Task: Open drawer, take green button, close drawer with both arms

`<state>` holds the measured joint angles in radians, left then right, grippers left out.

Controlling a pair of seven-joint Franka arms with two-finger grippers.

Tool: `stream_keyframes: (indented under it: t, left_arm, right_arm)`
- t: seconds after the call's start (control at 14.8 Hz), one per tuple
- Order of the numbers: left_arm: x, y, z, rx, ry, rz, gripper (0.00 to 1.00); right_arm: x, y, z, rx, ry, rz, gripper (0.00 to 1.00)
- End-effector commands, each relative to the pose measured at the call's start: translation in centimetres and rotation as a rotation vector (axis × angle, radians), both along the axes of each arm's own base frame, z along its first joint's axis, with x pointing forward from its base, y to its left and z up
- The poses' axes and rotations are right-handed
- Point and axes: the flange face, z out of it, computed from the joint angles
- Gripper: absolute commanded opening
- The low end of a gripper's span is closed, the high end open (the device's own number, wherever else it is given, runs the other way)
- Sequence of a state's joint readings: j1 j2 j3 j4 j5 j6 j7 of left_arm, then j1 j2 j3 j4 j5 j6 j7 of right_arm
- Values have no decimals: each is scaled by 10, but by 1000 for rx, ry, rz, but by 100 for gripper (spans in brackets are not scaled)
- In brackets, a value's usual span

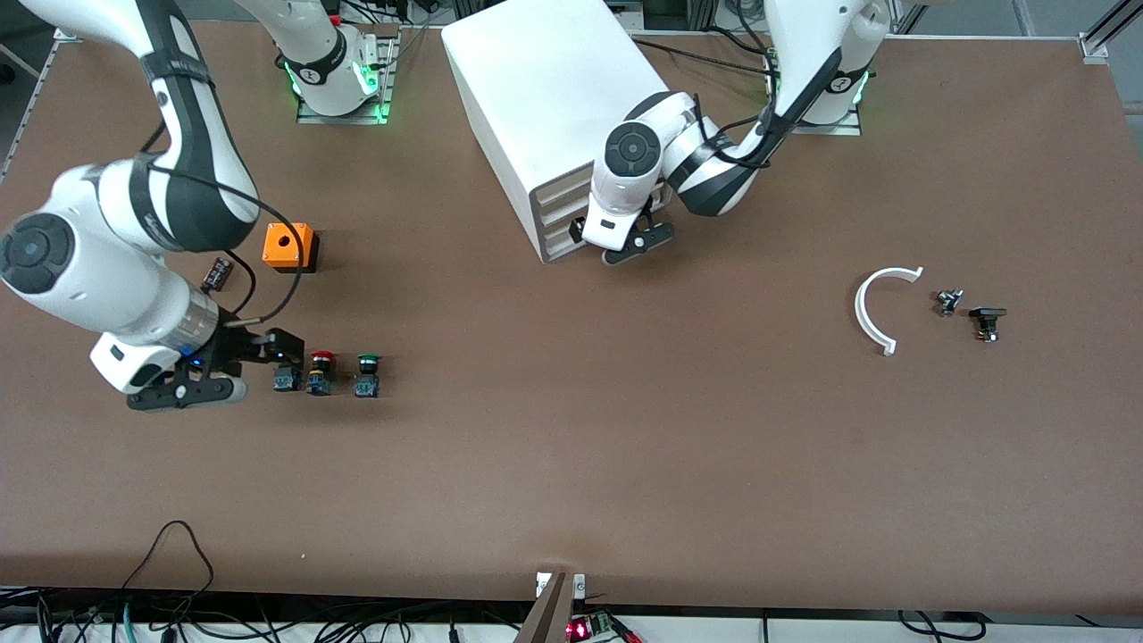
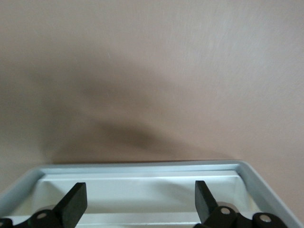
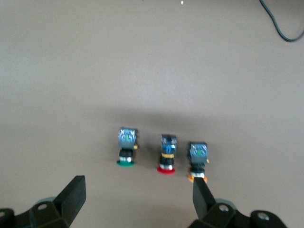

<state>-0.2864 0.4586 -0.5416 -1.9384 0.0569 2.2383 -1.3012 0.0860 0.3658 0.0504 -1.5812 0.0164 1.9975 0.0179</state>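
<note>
Brown and matte, the desk [image 1: 571, 464] carries a white box cabinet [image 1: 536, 98] between the two arm bases. Its drawers are closed, as the left wrist view shows: white fronts within a grey frame.

The left pincer [image 1: 636, 243] is at the cabinet's drawer fronts, low by the stack. Its fingers [image 2: 76, 202] are spread wide, one at each side in front of the closed drawers, and they pinch nothing.

The right pincer [image 1: 259, 353] is well up over the desk at the right arm's end, beside a row of three push buttons. Its fingers [image 3: 71, 194] are also spread and hold nothing. The green button [image 1: 367, 375] stands at the row's end that is farthest from this pincer; the red button [image 1: 321, 372] is in the middle, and the third button [image 1: 286, 379], with a yellowish cap, is just beside the fingers.

I judge the green button to be light, hard and stiff, not fragile. Its round cap is smooth and may slip, so the squarer blue-black body is the better place to pinch. The red neighbour stands close, so the fingers have little room on that side.

An orange block [image 1: 290, 246] and a white curved piece [image 1: 880, 308] also lie on the desk.
</note>
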Motion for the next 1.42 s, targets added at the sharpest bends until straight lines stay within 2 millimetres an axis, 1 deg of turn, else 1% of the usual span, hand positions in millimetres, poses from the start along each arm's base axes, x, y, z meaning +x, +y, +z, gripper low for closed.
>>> stream_keyframes:
  t: [0.0, 0.07, 0.2, 0.27, 0.41, 0.47, 0.54, 0.61, 0.68, 0.74, 0.81, 0.88, 0.95, 1.02, 1.08, 1.15, 1.22, 1.29, 1.35]
  left_arm:
    - [36, 31, 54, 14, 0, -80, 100]
    - [51, 44, 75, 18, 0, -113, 100]
    - [82, 77, 120, 20, 6, -197, 100]
    - [98, 98, 141, 29, 2, -251, 100]
    - [115, 131, 177, 77, -21, -380, 100]
    - [122, 146, 200, 81, -45, -415, 100]
    - [129, 158, 223, 69, -80, -440, 100]
    - [138, 174, 244, 60, -100, -459, 100]
    - [143, 191, 260, 54, -102, -490, 100]
    - [147, 209, 269, 36, -100, -532, 100]
    - [149, 229, 281, 38, -124, -566, 100]
    - [152, 254, 290, 22, -132, -574, 100]
    - [154, 280, 299, -15, -145, -576, 100]
    - [150, 297, 307, -40, -153, -592, 100]
    - [145, 321, 311, -35, -154, -615, 100]
    - [139, 339, 316, -30, -159, -634, 100]
    - [136, 359, 321, -24, -170, -618, 100]
    - [133, 374, 329, -17, -183, -598, 100]
    - [130, 385, 331, 0, -186, -608, 100]
  right_arm:
    - [-25, -6, 36, -34, 36, -44, 100]
    - [-34, -8, 47, -37, 48, -54, 100]
    - [-50, -16, 73, -41, 42, -75, 100]
    - [-58, -18, 88, -43, 42, -77, 100]
    - [-71, -28, 111, -46, 45, -93, 100]
    - [-77, -30, 120, -47, 48, -96, 100]
    - [-81, -40, 125, -49, 60, -113, 100]
    - [-85, -44, 129, -50, 67, -119, 100]
    - [-91, -44, 139, -51, 60, -116, 100]
    - [-95, -43, 144, -51, 62, -115, 100]
    - [-99, -44, 149, -52, 68, -118, 100]
    - [-103, -47, 154, -47, 67, -121, 100]
    - [-106, -63, 159, -43, 70, -149, 100]
    - [-112, -59, 166, -41, 72, -145, 100]
    - [-118, -53, 172, -43, 74, -136, 100]
    - [-126, -52, 177, -44, 70, -143, 100]
    - [-134, -51, 181, -51, 58, -173, 100]
    - [-141, -50, 184, -53, 55, -188, 100]
    - [-149, -50, 186, -55, 47, -188, 100]
